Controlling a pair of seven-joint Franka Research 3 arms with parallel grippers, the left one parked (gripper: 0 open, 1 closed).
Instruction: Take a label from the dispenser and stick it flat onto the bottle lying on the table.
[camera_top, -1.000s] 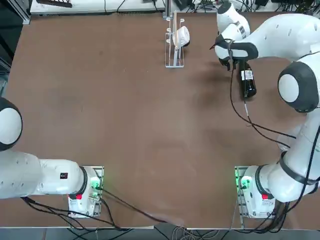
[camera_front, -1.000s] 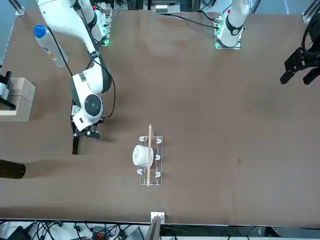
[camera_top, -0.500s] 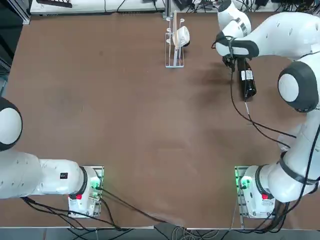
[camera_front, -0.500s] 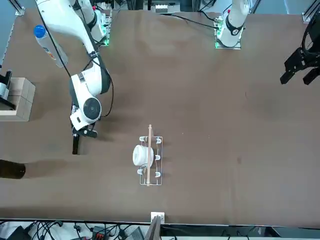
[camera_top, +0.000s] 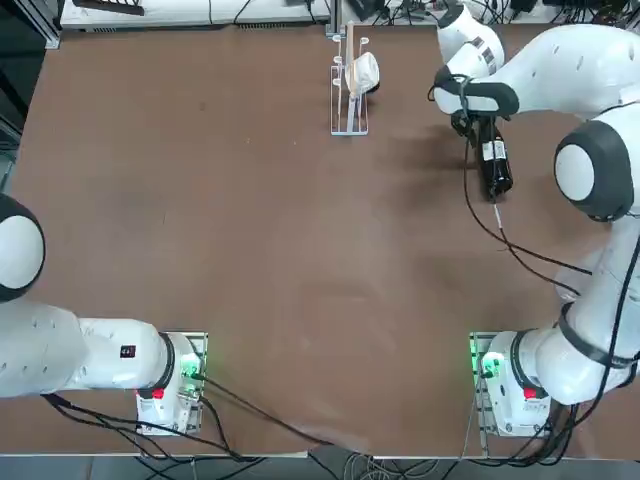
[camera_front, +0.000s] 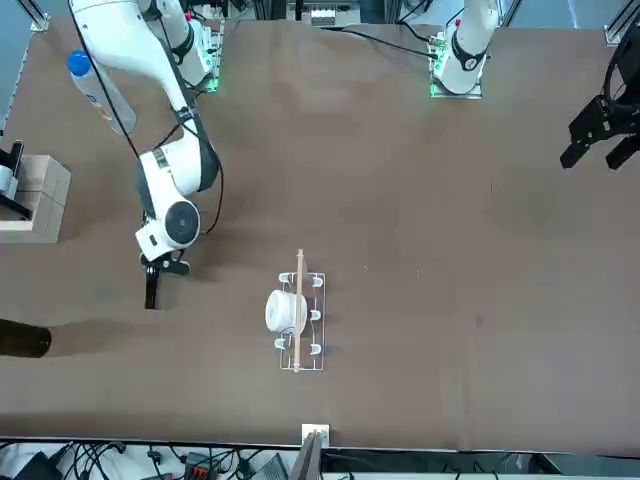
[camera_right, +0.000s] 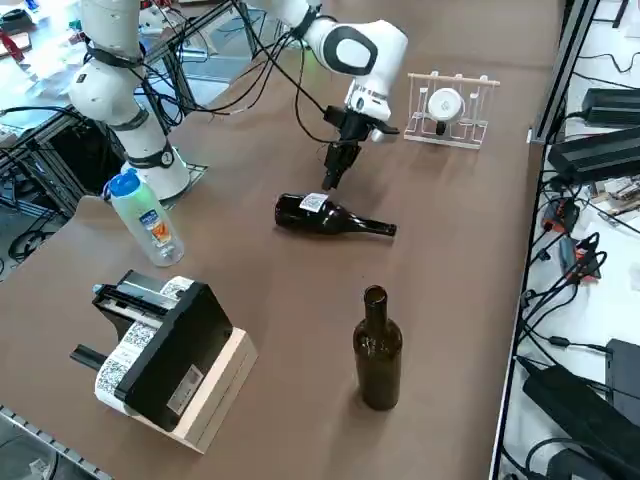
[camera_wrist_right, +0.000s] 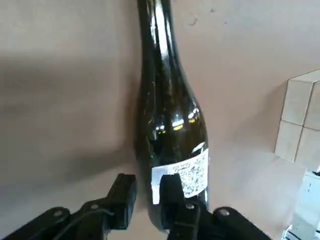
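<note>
The dark bottle (camera_top: 497, 172) lies on the table at the far right, neck pointing away from the robot. A small white label (camera_wrist_right: 187, 170) with dark print sits on the bottle (camera_wrist_right: 170, 115) at its body. My right gripper (camera_wrist_right: 147, 182) hangs just over that spot, fingers pointing down, open by a narrow gap with nothing between them. One fingertip (camera_wrist_right: 170, 187) overlaps the label's edge. From the side, the gripper (camera_right: 333, 175) stands just above the bottle (camera_right: 300, 213). The dispenser (camera_top: 352, 85) with its white roll stands at the far edge, left of the gripper (camera_top: 472, 128).
An upright dark bottle (camera_right: 378, 350), a clear plastic bottle with a blue cap (camera_right: 145, 220) and a black label printer on a wooden block (camera_right: 165, 360) stand on the table's right side. The arm's cable (camera_top: 500, 235) trails over the table.
My right gripper has shifted a little sideways over the lying bottle, toward its labelled body. Its finger gap is unchanged. The bottle and the dispenser have not moved.
</note>
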